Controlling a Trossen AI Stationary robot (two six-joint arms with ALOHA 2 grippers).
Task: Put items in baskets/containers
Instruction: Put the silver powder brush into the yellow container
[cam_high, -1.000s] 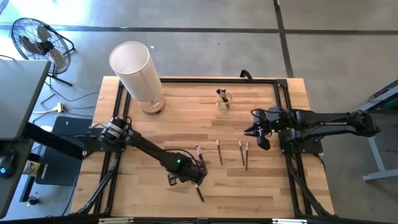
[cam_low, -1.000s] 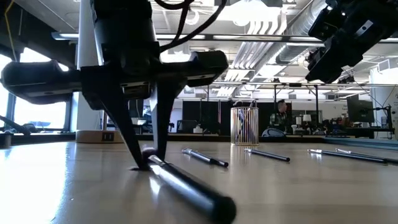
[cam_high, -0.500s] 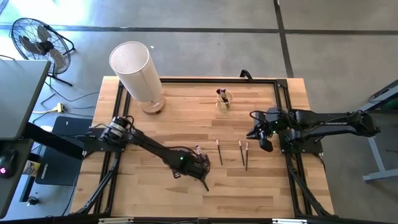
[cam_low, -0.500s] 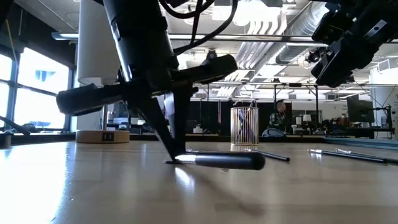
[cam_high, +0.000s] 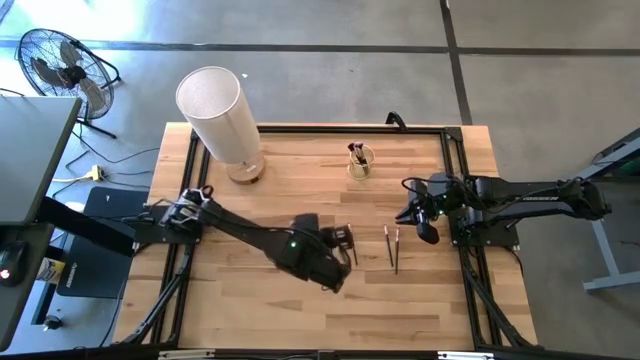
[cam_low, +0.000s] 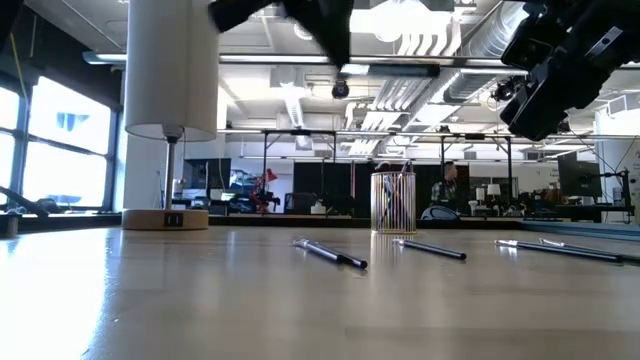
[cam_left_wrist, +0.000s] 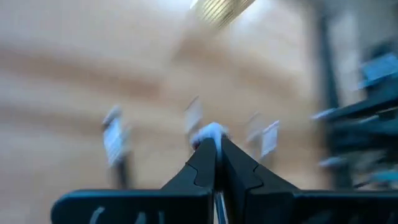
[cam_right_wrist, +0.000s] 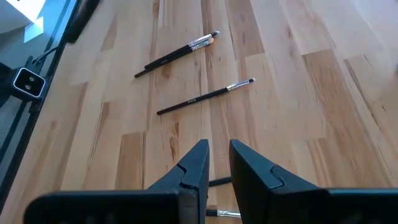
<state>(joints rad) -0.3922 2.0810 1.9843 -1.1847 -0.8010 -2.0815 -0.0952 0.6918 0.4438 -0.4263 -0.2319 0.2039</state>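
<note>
My left gripper (cam_high: 340, 242) is up over the middle of the table, shut on a thin dark makeup brush (cam_left_wrist: 216, 200). In the low view only its dark underside (cam_low: 330, 30) shows, at the picture's top. My right gripper (cam_high: 425, 228) hovers over the table's right part with its fingers (cam_right_wrist: 198, 163) a little apart and empty. Four brushes (cam_high: 387, 240) (cam_high: 396, 252) (cam_high: 352, 246) lie flat on the table between the arms. The small gold wire cup (cam_high: 360, 162) stands at the far middle with brushes upright in it; it also shows in the low view (cam_low: 393, 203). My left gripper pinches the brush between its two shut fingers; a silvery piece of it (cam_left_wrist: 216, 202) shows in the slit between them. The view is blurred, so I cannot tell which part of the brush this is. The brush is lifted clear of the table.
A tall white cylinder on a wooden base (cam_high: 215, 110) stands at the far left. Two brushes (cam_right_wrist: 177, 53) (cam_right_wrist: 205, 96) lie ahead of my right gripper. The table's near half is bare wood (cam_high: 400, 310). A person sits in the room far behind the table (cam_low: 452, 180).
My left gripper had its fingertips on the table at a brush near the front edge. It swung that brush round on the table, then rose and moved toward the far right with it, and the brush is now lifted clear.
</note>
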